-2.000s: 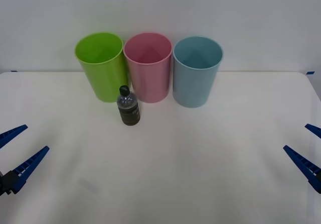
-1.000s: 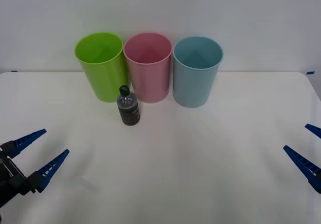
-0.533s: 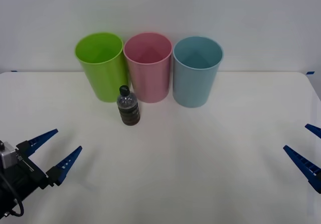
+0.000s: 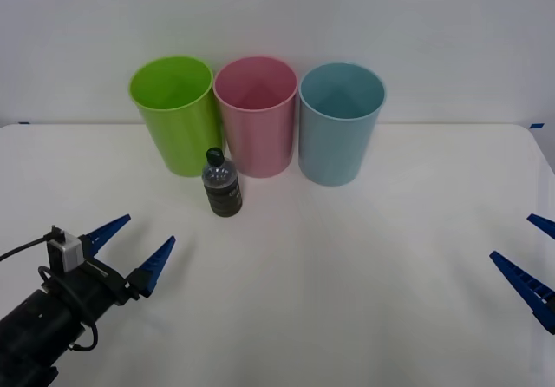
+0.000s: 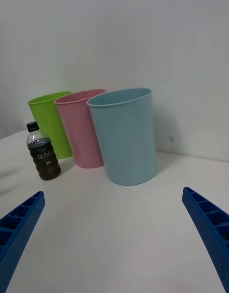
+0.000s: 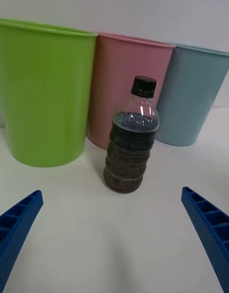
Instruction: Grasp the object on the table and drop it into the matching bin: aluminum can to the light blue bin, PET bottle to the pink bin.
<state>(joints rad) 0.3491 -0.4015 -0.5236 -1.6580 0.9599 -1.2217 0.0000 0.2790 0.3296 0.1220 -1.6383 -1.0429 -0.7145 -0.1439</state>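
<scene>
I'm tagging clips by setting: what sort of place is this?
Probably a lab test bench for sorting: a bare white table, three coloured bins, the pink bin among them, one PET bottle, and a blank wall.

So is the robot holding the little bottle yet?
No, nothing is held. The small clear plastic bottle stands alone; the open left gripper is short of it.

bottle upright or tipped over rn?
Upright. The PET bottle stands on its base on the table, black cap on top, in front of the green and pink bins, untouched; the left tool is open, short of it.
</scene>
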